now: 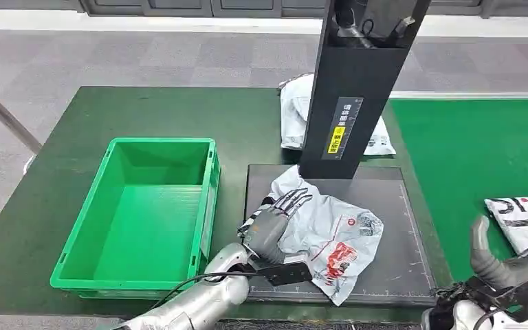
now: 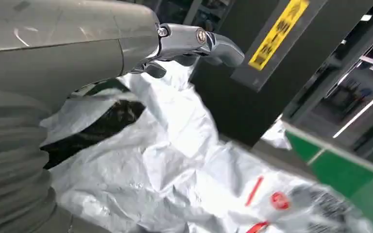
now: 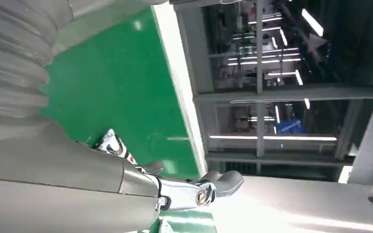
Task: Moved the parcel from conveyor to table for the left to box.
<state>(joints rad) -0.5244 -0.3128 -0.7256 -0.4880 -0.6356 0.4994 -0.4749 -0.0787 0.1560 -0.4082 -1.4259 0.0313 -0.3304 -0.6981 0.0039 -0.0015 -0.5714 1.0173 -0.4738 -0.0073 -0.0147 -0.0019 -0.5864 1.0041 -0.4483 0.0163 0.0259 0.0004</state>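
A: So, where's the parcel (image 1: 330, 240)?
B: On the dark pad's (image 1: 399, 275) near half, by the crate (image 1: 144, 213). Left hand (image 1: 275, 220) lies on it, fingers spread, no grip yet.
A: Handling?
B: Looks like a light, slick, floppy poly bag. You'd bunch a fold at the left edge. Right hand (image 1: 502, 265): can't tell.

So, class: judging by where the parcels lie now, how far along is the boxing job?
Done: one grey parcel lies on the dark scale pad, off the conveyor. In hand: the left hand rests on it. Left: the green crate is empty; another parcel waits beside the right hand.
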